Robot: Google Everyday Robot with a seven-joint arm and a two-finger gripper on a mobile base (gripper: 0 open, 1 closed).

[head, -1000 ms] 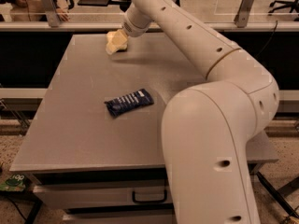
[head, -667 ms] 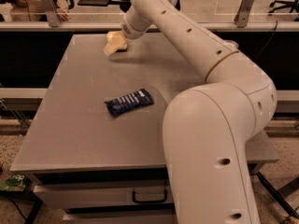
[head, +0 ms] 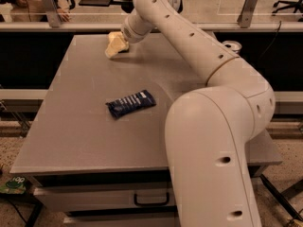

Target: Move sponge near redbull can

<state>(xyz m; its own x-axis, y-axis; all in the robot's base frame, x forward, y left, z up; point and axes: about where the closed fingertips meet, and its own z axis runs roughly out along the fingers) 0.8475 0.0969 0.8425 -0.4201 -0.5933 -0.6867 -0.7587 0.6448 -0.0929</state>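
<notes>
Grey table (head: 71, 131) is filling most of the view, with its left, near and far edges all showing. A low rail (head: 85, 26) is running just behind the far edge. The right edge is mostly sitting hidden behind the arm (head: 213, 141).

Arm is reaching from near-right diagonally across to the far-left area. It is blocking the right third of the table.

Gripper (head: 119, 40) is sitting low over the table near the far edge, left of centre. Sponge (head: 112, 50) is showing as a pale yellow lump right at the gripper tip, touching or just over the surface. Can't tell whether the gripper is clamping it or has let go, since the two are blending together.

Drink can (head: 232, 46) is only showing its silver top, peeking out behind the arm on the far right. It is standing well apart from the sponge, with the arm between them.

Dark blue wrapper (head: 131, 103) is lying flat mid-table, angled. Bare surface is running all around it, and between it and the sponge. The left half of the table is offering the most open room. A drawer (head: 94, 197) is sitting under the near edge.

Versus a second ago, gripper and sponge are staying in practically the same far-left spot. The arm is only shifting slightly, and the wrapper isn't moving.
</notes>
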